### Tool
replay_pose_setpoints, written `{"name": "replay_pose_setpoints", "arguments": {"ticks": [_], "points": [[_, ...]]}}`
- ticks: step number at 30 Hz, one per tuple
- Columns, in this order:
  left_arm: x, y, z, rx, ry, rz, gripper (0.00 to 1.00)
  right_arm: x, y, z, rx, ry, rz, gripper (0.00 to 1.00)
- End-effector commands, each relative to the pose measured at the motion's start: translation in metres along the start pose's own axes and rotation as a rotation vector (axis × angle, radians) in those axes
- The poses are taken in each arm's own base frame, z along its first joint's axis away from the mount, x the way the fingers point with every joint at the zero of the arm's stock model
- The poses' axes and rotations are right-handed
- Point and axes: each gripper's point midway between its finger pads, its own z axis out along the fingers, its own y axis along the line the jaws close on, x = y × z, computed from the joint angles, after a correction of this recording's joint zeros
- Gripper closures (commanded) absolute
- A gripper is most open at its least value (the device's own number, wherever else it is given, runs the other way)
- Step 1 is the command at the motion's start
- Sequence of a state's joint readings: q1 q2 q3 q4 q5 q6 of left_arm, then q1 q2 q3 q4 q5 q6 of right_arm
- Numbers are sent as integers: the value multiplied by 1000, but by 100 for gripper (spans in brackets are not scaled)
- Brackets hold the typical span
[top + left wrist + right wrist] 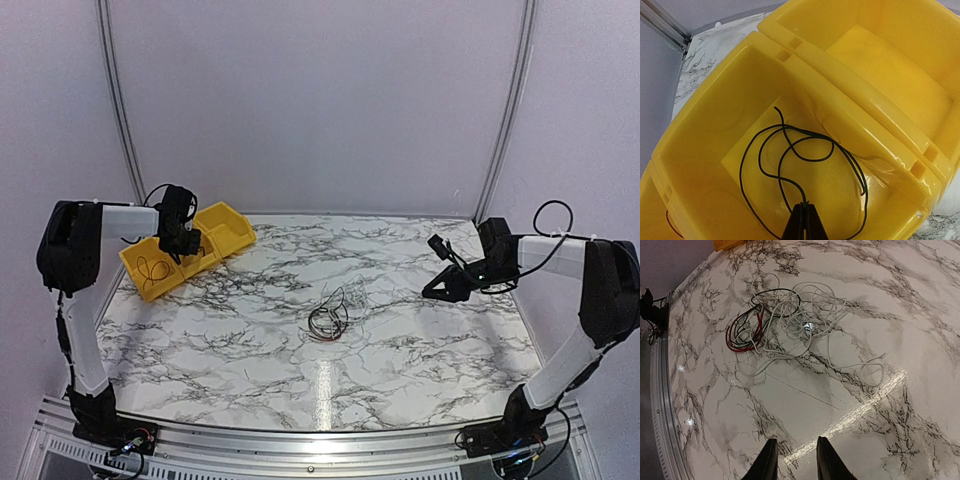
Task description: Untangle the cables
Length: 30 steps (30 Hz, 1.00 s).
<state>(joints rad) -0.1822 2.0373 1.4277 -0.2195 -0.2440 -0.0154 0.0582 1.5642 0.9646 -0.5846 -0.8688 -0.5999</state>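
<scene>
A tangle of thin cables lies mid-table; in the right wrist view it shows red, black and white wires in loose loops. My left gripper hangs over the yellow bin and is shut on a thin black cable whose loops rest on the bin's floor. Another thin cable lies in the nearest compartment. My right gripper is open and empty above bare marble, well right of the tangle.
The yellow bin has several compartments and stands at the table's back left. A white cable end trails from the tangle toward my right gripper. The table's metal front rail runs along the near edge.
</scene>
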Motion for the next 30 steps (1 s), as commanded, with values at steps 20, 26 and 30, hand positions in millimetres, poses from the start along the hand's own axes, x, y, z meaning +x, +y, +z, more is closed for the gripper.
{"name": "replay_pose_setpoints", "arguments": {"ticks": [20, 26, 30], "points": [[-33, 14, -130, 49, -153, -89, 1, -26, 6, -15, 25, -34, -88, 71], [-48, -5, -174, 197, -290, -107, 1, -45, 14, -31, 84, -91, -151, 71], [-65, -11, -231, 216, -439, -96, 1, -67, 20, -56, 185, -138, -224, 71]]}}
